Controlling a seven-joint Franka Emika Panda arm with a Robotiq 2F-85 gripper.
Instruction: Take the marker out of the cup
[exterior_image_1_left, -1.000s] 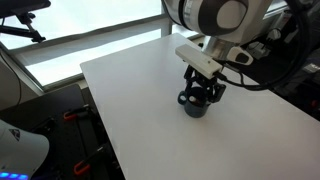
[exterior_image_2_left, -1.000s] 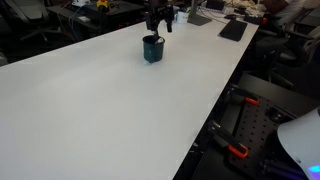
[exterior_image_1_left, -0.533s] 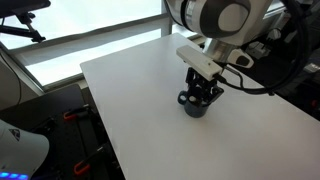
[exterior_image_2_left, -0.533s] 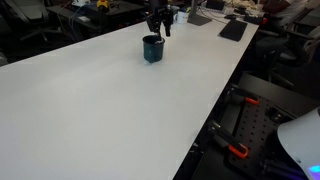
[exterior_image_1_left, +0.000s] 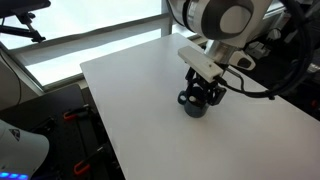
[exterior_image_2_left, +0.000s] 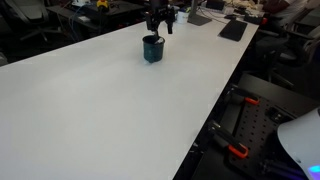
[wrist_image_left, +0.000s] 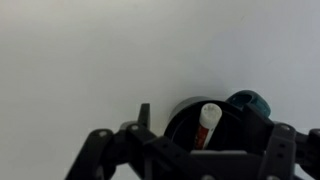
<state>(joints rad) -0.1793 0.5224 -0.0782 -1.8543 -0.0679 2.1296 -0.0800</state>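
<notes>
Exterior view: small, squat, dark navy-blue round cup (exterior_image_1_left: 194, 110) is noted on white table (exterior_image_1_left: 130, 85), black gripper (exterior_image_1_left: 203, 97) held directly over its mouth.
Exterior view: same.
Wrist view: pale stick-shaped marker (wrist_image_left: 208, 124) is seen standing inside cup; fingers are spread wide open.

The table (exterior_image_1_left: 130, 100) is smooth, matt white, laminate by the look. On it, the dark blue cup (exterior_image_2_left: 152, 50) has a slight sheen. The marker (wrist_image_left: 208, 122) inside looks like pale, smooth plastic. The gripper (exterior_image_1_left: 201, 98) is matt black.
</notes>
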